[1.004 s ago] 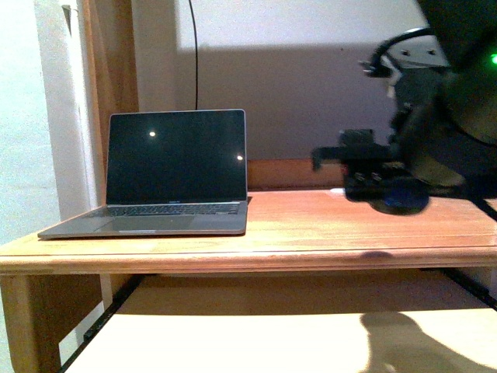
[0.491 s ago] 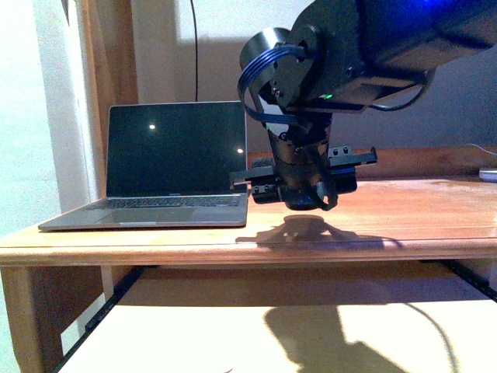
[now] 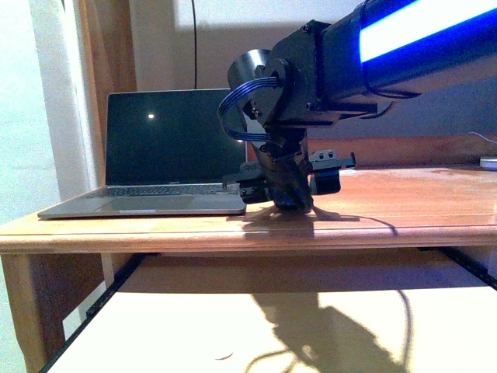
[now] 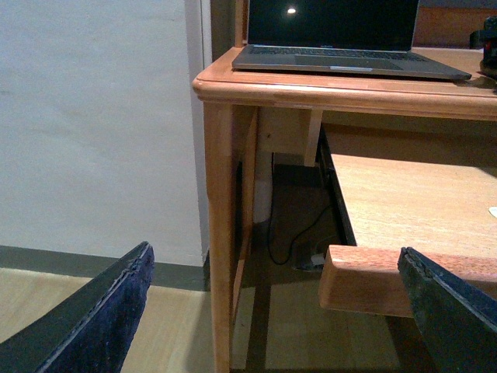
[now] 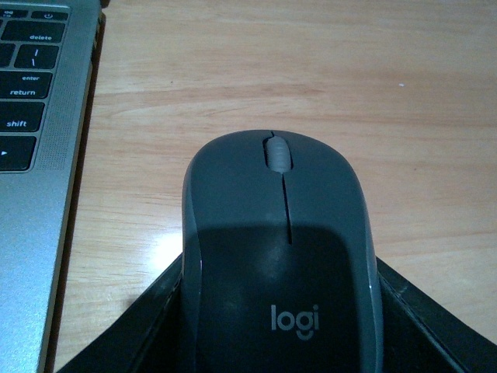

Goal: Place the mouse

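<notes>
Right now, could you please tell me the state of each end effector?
Left end effector: open, holding nothing.
Right end effector: closed on the mouse.

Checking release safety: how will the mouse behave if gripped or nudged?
The mouse looks rigid; its smooth rounded shell may slip in the right hand. On the flat wooden desk it would likely slide, not roll. Small plastic body: probably light.

Wooden desk (image 3: 404, 203), open laptop (image 3: 175, 148) lying on its left part, pull-out wooden shelf (image 3: 233, 318) below the top
</notes>
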Tool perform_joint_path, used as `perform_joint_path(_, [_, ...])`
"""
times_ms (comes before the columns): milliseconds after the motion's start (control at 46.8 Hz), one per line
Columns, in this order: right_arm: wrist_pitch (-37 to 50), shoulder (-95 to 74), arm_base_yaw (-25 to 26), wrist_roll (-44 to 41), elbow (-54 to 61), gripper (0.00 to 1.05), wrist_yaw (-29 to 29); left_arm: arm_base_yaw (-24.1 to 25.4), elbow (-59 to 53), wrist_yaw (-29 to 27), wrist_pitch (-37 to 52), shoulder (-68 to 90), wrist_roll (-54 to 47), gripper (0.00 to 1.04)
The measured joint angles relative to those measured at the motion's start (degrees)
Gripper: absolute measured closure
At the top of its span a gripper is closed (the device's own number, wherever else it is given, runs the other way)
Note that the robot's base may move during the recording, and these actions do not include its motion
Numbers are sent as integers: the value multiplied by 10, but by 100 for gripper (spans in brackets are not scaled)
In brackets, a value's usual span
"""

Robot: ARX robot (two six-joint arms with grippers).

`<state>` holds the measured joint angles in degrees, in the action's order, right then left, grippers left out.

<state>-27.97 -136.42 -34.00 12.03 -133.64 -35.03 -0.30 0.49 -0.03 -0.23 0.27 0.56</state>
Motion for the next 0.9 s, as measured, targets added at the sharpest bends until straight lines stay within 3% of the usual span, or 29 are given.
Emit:
perform_joint_path(171, [75, 12, 6, 9, 52, 6, 10, 0, 0, 0, 0, 0, 0, 8])
perform_joint_path(342, [169, 71, 23, 29, 144, 7, 27, 0, 0, 0, 0, 0, 0, 8])
perform_joint_path(448, [259, 177, 45, 37, 263, 7, 67, 0, 0, 0, 0, 0, 0, 8])
perform_joint_path(619, [407, 391, 74, 32, 516, 7, 165, 0, 0, 0, 0, 0, 0, 8])
perform_joint_path(897, [568, 643, 151, 13, 918, 7, 428, 0, 0, 0, 0, 0, 0, 8])
